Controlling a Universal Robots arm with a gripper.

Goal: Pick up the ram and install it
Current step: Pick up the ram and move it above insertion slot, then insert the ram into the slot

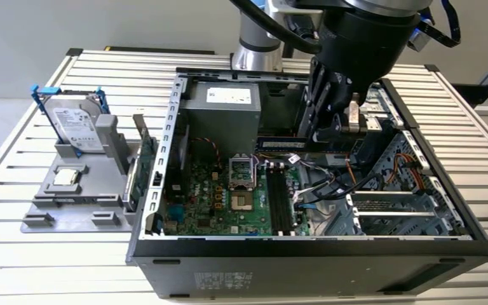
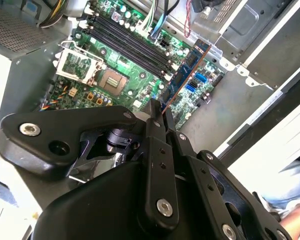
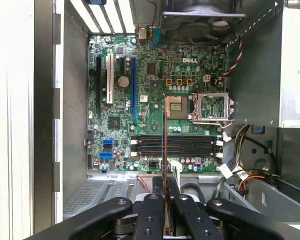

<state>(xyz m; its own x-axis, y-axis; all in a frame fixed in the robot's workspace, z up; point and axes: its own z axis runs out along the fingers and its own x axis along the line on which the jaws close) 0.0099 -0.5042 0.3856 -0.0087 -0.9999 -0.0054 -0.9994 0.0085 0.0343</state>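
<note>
Far to the exterior view's left, a silver hard drive with blue rails (image 1: 79, 124) is seen standing upright in a grey plastic holder (image 1: 66, 203) on the white slatted metal worktop (image 1: 58, 267). Just beside it, a green expansion card with a metal bracket (image 1: 147, 162) is stood on edge between the holder and the open black computer case (image 1: 312, 248). Inside the case a green motherboard (image 1: 218, 203) lies flat, and its long black memory slots (image 1: 279, 206) run near the board's right edge.

Above the board the ram (image 1: 279, 143), a long, thin, bluish-green circuit-board stick, is held level in the air, not yet seated in a slot. It is clamped around its middle by the black gripper (image 1: 322, 135), whose fingers (image 3: 182, 205) are closed narrowly on the stick. In the first wrist view the ram (image 3: 165, 150) is seen edge-on, projecting from the gripper (image 3: 165, 189) across the memory slots (image 3: 175, 145). In the second wrist view the ram (image 2: 187, 70) extends from the gripper (image 2: 157, 109) over the board.
</note>
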